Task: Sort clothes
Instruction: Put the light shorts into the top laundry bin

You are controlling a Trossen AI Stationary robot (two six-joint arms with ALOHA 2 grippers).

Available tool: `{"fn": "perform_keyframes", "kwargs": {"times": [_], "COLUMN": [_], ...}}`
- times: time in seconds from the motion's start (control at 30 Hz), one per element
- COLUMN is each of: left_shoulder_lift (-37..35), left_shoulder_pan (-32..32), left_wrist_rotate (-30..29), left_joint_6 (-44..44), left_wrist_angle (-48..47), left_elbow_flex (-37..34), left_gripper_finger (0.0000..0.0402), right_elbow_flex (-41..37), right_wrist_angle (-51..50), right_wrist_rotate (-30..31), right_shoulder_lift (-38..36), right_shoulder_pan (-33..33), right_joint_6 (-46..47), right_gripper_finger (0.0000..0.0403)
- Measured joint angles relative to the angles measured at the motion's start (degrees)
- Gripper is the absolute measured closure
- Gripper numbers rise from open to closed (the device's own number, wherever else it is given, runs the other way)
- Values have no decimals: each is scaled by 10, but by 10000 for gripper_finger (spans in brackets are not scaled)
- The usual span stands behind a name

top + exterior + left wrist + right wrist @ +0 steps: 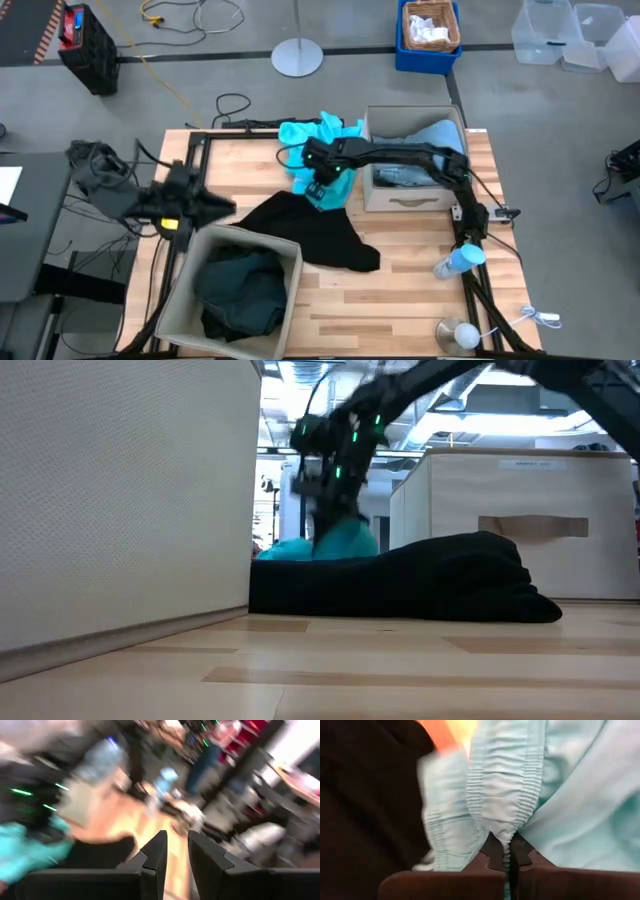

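- While the right gripper (510,851) pinches a gathered, elastic-ribbed edge of the bright turquoise garment (318,150), its two fingers are pressed together on the cloth, as the right wrist view shows.
- From above, this gripper is over the turquoise garment at the far middle of the bench (400,300), and the black garment (305,228) lies spread just on its near side, touching the turquoise one.
- To the outer side of the right gripper stands a beige fabric bin (412,201), and the folded pale dusty-blue garment (418,150) lies inside it.
- Well apart, on the near side, a second beige bin (285,252) holds the dark green garment (240,290).
- The left gripper (176,849) is moving high up near the left edge of the bench beside this second bin; its fingers stand a little spread and hold nothing.
- I judge that the step in hand is picking up the turquoise garment, with two garments already sorted and the black one not yet.
- The next move probably asks a lift high enough that the hanging cloth passes over the bin wall, then a carry toward the bin with the pale blue garment.
- One risk: the black garment touches the turquoise one and may be dragged along.
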Motion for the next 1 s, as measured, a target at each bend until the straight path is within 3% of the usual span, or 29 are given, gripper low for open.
{"fn": "perform_keyframes", "kwargs": {"times": [0.17, 0.4, 0.77, 1.0], "left_shoulder_lift": [0, 18, 85, 138], "left_shoulder_pan": [16, 92, 269, 359], "left_wrist_rotate": [-108, -117, 41, 95], "left_joint_6": [57, 89, 133, 183], "left_wrist_angle": [-1, -7, -24, -35], "left_elbow_flex": [8, 5, 5, 5], "left_gripper_finger": [331, 329, 322, 321], "right_elbow_flex": [1, 1, 2, 2], "right_wrist_angle": [-1, 21, 102, 163], "right_wrist_rotate": [17, 28, 83, 150], "right_shoulder_lift": [-70, -187, -355, -446], "right_shoulder_pan": [0, 0, -2, 1], "right_joint_6": [-37, -93, -137, -172], "right_gripper_finger": [401, 402, 403, 403]}}
